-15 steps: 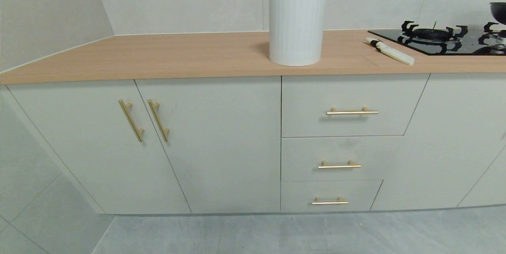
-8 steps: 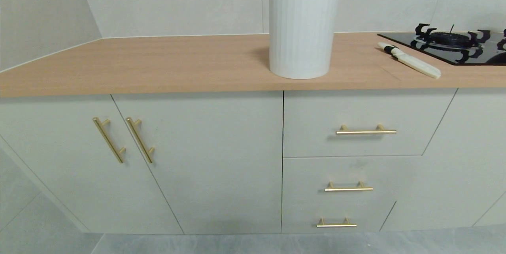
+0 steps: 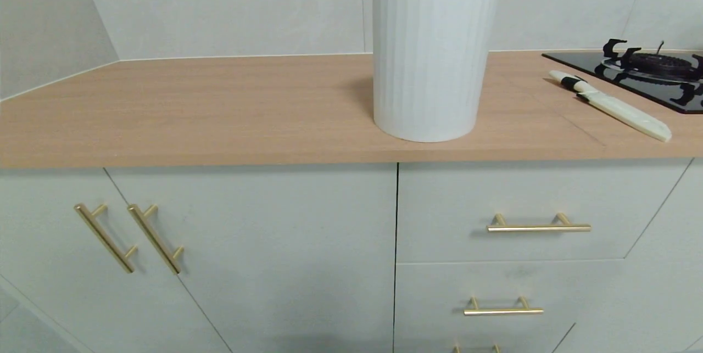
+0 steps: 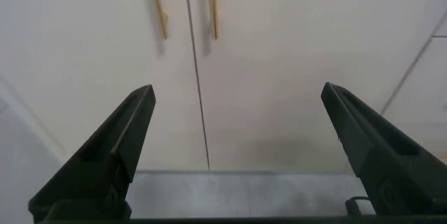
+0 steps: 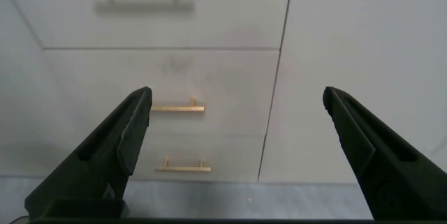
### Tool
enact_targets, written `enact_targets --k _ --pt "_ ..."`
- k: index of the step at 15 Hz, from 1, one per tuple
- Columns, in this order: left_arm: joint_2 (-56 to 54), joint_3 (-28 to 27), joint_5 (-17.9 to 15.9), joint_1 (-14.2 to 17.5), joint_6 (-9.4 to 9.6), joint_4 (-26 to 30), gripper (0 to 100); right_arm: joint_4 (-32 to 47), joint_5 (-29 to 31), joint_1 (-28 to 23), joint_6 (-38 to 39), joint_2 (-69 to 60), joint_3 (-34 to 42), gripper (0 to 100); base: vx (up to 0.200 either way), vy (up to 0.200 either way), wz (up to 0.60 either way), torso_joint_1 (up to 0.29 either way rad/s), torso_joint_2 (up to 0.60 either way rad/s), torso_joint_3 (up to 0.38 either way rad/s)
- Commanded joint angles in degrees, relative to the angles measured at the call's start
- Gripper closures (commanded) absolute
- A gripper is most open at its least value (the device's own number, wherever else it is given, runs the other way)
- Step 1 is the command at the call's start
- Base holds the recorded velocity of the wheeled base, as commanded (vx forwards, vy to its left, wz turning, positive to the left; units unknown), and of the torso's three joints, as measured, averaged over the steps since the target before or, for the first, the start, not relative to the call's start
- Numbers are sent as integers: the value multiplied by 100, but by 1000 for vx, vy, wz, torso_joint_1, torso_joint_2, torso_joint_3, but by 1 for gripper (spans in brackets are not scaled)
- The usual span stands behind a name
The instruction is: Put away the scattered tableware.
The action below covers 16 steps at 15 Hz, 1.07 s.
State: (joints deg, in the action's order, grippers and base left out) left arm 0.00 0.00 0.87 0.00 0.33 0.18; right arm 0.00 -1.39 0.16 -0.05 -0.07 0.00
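Left gripper (image 4: 237, 90) has its jaws wide apart and holds nothing, hanging low in front of the double cabinet doors (image 3: 247, 243) under the countertop's left half. Wooden countertop (image 3: 219, 106) is bare on its left side. Tall white ribbed container (image 3: 431, 51) stands upright near the front edge, about mid-counter, above the seam between the doors and the drawer stack (image 3: 494, 205). It is likely the holder for the tableware. Knife (image 3: 609, 106) lies flat toward the right end of the countertop, just beside the black hob (image 3: 620, 81) and well apart from the container. Its long axis runs diagonally, with the black-banded end toward the back by the hob and the long pale end pointing at the front right edge. Can't tell for sure which end is the handle. It looks stiff, light and thin, probably smooth and slippery, and low on the surface, so a pinch across the narrow width near the banded end seems safest, keeping off the pale tip. Right gripper (image 5: 236, 93) also has its fingers spread and is empty, facing the drawer fronts below the counter's right part.
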Motion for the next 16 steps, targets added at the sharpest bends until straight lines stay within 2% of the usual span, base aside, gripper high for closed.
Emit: enact_targets --k 1,2,10,16 --pt "9 0 1 0 2 -1 0 0 -2 2 -4 7 0 0 200 0 0 -7 7 17" --pt "9 0 1 0 2 -1 0 0 -2 2 -4 7 0 0 200 0 0 2 12 -2" --pt "9 0 1 0 -24 8 0 0 -2 2 -4 7 0 0 0 0 0 0 0 0" --pt "9 0 1 0 -33 -1 0 0 -2 2 -4 7 0 0 0 -200 0 3 2 3"
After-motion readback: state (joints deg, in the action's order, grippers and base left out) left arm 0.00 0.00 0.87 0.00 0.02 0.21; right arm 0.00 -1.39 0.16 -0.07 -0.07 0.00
